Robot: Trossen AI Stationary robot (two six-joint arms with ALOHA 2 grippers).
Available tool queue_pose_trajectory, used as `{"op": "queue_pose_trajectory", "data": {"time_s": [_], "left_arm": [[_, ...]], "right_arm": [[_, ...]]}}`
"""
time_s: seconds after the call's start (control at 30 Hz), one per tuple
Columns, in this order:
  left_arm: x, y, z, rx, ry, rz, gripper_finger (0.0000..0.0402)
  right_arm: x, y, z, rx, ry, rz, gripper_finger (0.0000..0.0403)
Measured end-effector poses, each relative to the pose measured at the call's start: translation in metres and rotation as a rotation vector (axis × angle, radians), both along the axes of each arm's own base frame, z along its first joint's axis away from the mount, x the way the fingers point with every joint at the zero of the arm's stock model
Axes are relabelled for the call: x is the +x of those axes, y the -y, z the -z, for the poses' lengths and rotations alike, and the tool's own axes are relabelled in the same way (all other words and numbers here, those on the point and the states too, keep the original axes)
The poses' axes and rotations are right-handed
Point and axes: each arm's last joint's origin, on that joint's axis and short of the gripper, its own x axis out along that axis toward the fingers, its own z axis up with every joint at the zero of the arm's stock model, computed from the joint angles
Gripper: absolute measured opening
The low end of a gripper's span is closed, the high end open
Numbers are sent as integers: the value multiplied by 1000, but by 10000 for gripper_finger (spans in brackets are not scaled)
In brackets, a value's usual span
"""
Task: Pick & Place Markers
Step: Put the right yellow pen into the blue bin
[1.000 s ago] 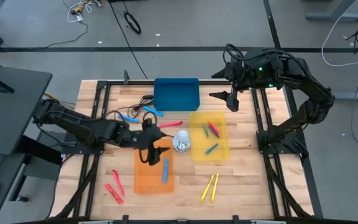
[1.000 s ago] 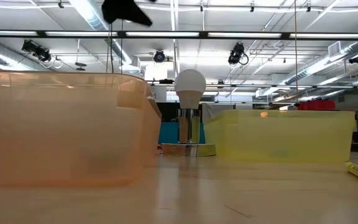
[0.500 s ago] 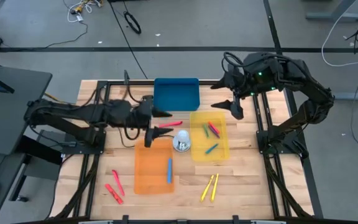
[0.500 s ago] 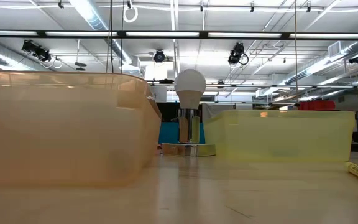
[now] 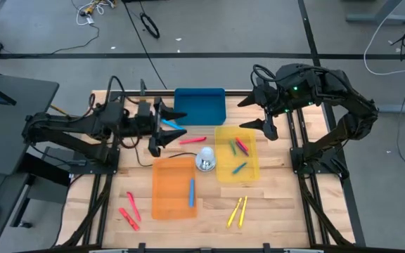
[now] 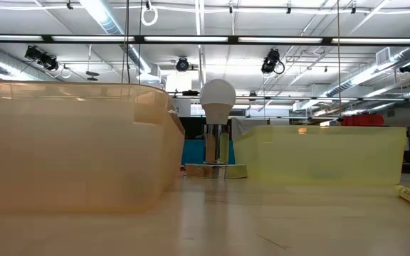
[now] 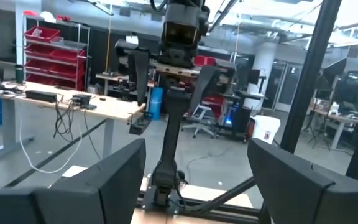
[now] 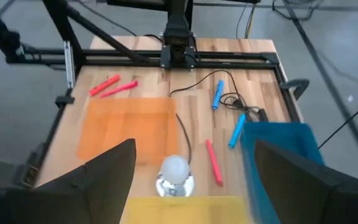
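Note:
Both grippers are open and hold nothing. My left gripper (image 5: 159,131) hovers over the table's far left part, beside the blue tray (image 5: 200,105), above two light blue markers (image 5: 171,125). My right gripper (image 5: 257,118) hangs over the yellow tray's far edge (image 5: 235,128). One light blue marker (image 5: 191,192) lies in the orange tray (image 5: 169,179). Red, green and blue markers (image 5: 239,147) lie in the yellow tray. On the wood lie a red marker (image 5: 192,140), a red pair (image 5: 129,211) and a yellow pair (image 5: 238,211).
A white bulb on a shiny base (image 5: 205,160) stands between the orange and yellow trays, and a black cable (image 8: 182,127) runs to it. Dark frame rails (image 5: 111,105) border the table. Bare wood (image 5: 287,211) lies near the yellow pair.
My left gripper has risen from over the orange tray and drawn back toward the table's far left, tipping from pointing down to nearly level; it has left the low view. The light blue marker stays in the orange tray.

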Motion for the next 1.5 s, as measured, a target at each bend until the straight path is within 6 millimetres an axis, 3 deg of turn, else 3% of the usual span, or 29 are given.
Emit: {"op": "queue_pose_trajectory", "data": {"time_s": [0.2, 0.4, 0.67, 1.03, 1.5], "left_arm": [[-4, 0, -1, -7, -4, 11, 286], [-3, 1, 6, -23, -78, 37, 286], [-3, 3, 12, -62, -142, 124, 286], [-3, 3, 12, -61, -141, 127, 286], [-3, 3, 13, -62, -150, 126, 287]], "right_arm": [[8, -14, 4, 85, -29, -15, 327], [18, -50, 21, -36, -140, -249, 327], [12, -85, 28, -96, -186, -520, 327], [6, -123, 33, -26, -218, -690, 327], [16, -168, 59, -82, -324, -878, 327]]}}
